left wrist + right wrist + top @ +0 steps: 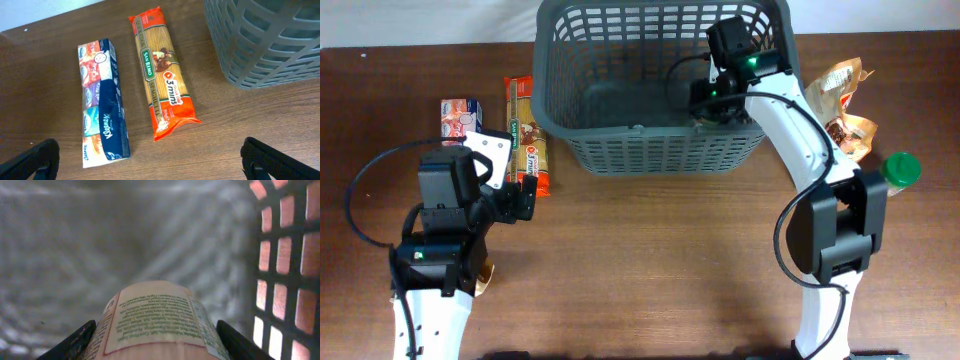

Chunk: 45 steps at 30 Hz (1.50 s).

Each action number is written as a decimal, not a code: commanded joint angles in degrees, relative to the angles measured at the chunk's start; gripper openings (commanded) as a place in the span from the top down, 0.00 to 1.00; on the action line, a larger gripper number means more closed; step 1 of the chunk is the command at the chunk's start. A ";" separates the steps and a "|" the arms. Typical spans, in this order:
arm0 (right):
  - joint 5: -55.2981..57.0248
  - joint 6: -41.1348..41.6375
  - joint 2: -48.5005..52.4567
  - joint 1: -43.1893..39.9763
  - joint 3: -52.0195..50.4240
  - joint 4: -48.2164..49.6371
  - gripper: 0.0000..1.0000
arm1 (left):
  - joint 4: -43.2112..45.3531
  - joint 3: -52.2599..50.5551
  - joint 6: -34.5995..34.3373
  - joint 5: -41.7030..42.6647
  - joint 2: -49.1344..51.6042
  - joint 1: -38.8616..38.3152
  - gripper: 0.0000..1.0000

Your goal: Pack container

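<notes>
The container, a dark grey lattice basket [660,150], stands at the back middle of the table. My right gripper [715,100] reaches down inside its right end and is shut on a labelled jar [155,317], held just above the basket floor. The basket's lattice wall [285,255] is close on the right. My left gripper [520,195] is open and empty, hovering over the table [150,160] in front of a spaghetti pack [162,70] and a Kleenex tissue pack [102,100]. The basket corner [270,40] shows at the upper right of the left wrist view.
The spaghetti pack [527,135] and tissue pack [460,118] lie left of the basket. Snack bags [845,105] and a green-lidded jar [900,170] sit to the right of it. A small orange item [485,275] lies beside the left arm's base.
</notes>
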 commanded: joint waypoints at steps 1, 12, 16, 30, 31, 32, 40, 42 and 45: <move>0.50 1.60 0.79 -0.15 0.87 -1.40 0.96 | -0.07 0.68 0.70 -0.59 0.09 0.28 0.01; 0.07 1.46 4.13 -0.17 0.87 -5.88 0.96 | -0.07 0.68 0.70 -0.61 0.09 0.28 0.01; 0.07 1.27 4.15 -0.15 0.87 -7.96 0.93 | -0.07 0.68 0.70 -0.61 0.09 0.28 0.01; -0.37 -0.66 4.07 -0.15 1.31 -7.45 0.01 | -0.04 0.68 0.70 -0.61 0.09 0.28 0.01; -1.40 -2.23 4.07 -0.17 3.61 -7.52 0.01 | -0.04 0.68 0.70 -0.61 0.09 0.28 0.01; -1.90 -2.40 4.07 -0.15 5.73 -7.76 0.01 | -0.07 0.68 0.70 -0.61 0.09 0.28 0.01; 4.13 -4.59 4.02 -2.23 52.28 -23.89 0.01 | -0.07 0.68 0.70 -0.61 0.09 0.28 0.01; 7.30 -4.57 3.98 -4.48 61.68 -29.81 0.01 | -0.07 0.68 0.70 -0.61 0.09 0.28 0.01; 11.93 -4.15 1.03 -11.17 67.28 -38.58 0.01 | -0.07 0.68 0.70 -0.61 0.09 0.28 0.01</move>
